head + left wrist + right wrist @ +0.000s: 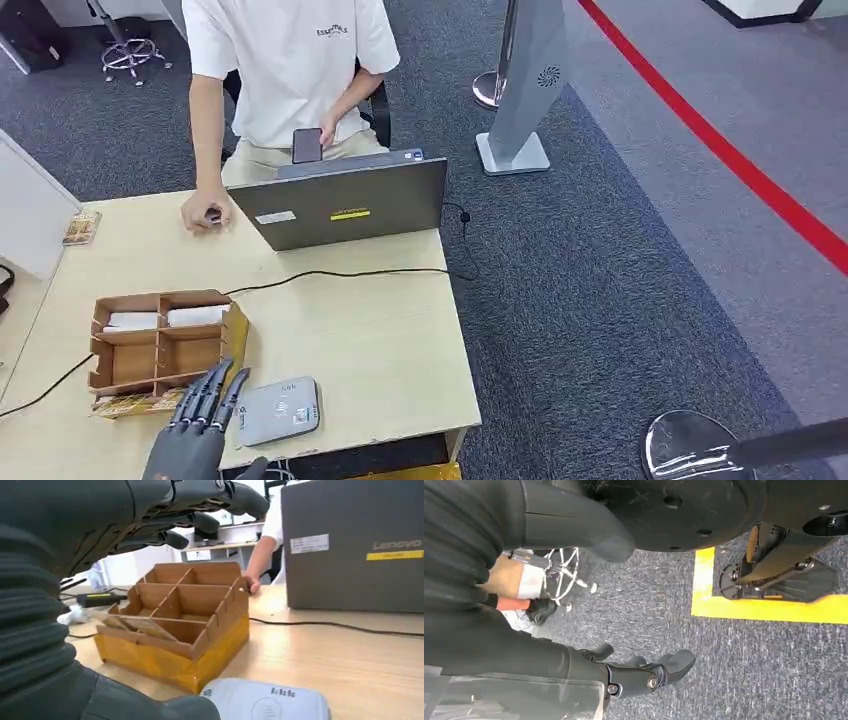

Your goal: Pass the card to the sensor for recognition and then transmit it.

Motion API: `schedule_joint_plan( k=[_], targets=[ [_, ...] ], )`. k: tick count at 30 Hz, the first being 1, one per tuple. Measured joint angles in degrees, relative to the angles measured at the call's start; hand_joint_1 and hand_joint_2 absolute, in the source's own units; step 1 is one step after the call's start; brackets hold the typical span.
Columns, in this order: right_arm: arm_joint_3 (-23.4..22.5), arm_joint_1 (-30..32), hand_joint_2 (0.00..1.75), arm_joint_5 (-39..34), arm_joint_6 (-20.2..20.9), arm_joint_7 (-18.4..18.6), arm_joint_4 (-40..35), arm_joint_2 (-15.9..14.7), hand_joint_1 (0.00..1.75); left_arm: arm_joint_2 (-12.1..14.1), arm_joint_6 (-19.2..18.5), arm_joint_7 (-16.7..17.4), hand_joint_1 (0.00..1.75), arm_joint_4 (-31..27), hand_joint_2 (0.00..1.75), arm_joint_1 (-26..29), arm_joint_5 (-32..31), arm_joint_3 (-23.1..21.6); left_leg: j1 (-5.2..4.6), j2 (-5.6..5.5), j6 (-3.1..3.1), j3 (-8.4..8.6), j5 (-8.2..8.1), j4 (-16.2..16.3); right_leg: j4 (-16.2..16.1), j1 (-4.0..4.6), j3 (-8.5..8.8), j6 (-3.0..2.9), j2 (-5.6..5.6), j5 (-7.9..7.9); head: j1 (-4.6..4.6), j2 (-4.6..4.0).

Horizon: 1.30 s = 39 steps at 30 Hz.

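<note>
Grey carpet [620,300] is covering the room's floor, with a red line [740,165] running diagonally across it at the right and a silver stand [525,90] rising beyond the table. The pale wooden table [380,340] is filling the left half of the head view. A person [290,70] is sitting at its far side, resting one hand on the top and holding a phone [307,145] in the other. A grey laptop [350,205] is standing open with its lid's back facing the robot, and a black cable [340,272] is trailing across the table in front of it. A cardboard box [160,345] with compartments is sitting near the table's left side. The grey sensor [278,410] is lying flat just right of the box, by the near edge. The left hand [200,415] is hovering between box and sensor, fingers stretched out and apart, holding nothing. The right hand [589,662] is hanging over the carpet beside yellow floor tape [769,607], fingers loosely apart and holding nothing. The cards [140,625] are leaning tilted in the box's nearest row, their long axis running along that row, parallel to the table's near edge.
</note>
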Motion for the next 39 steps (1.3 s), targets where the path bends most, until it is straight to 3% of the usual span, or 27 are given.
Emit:
schedule_joint_plan(
  k=[10, 20, 31, 39],
  targets=[
    [-0.26, -0.01, 1.75, 0.02, 0.00, 0.02, 0.00, 0.00, 0.00, 1.66, 0.78, 1.26, 0.00, 0.20, 1.75, 0.80, -0.07, -1.20, 0.00, -0.03, 0.00, -0.01, 0.00, 0.00, 0.00, 0.00, 0.01, 0.00, -0.02, 0.00, 0.00, 0.00],
    [-0.31, 0.00, 1.75, 0.79, -0.33, 0.35, 0.00, -0.02, 0.00, 3.23, 3.37, 6.97, 0.00, 0.20, 1.75, 2.54, -0.42, -1.24, 0.00, -0.03, 0.00, 0.01, 0.00, 0.00, 0.00, 0.00, 0.01, 0.00, -0.02, 0.00, 0.00, 0.00],
    [-0.33, 0.13, 1.75, 1.11, -0.85, 0.85, 0.00, -0.09, 0.00, 5.18, 5.55, 12.83, 0.00, -1.36, 1.75, 5.32, -9.34, 0.18, 0.00, -0.03, 0.00, 0.00, 0.00, 0.00, 0.00, 0.00, 0.01, 0.00, -0.02, -0.01, 0.00, 0.00],
    [-0.39, 0.25, 1.75, 1.11, -0.83, 0.87, 0.00, -0.11, 0.00, 5.48, 5.57, 13.53, 0.00, -2.56, 1.75, 6.92, -11.58, 2.49, 0.00, -0.03, 0.00, 0.00, 0.00, 0.00, 0.00, 0.00, 0.02, 0.01, -0.03, -0.01, -0.02, 0.00]
  ],
)
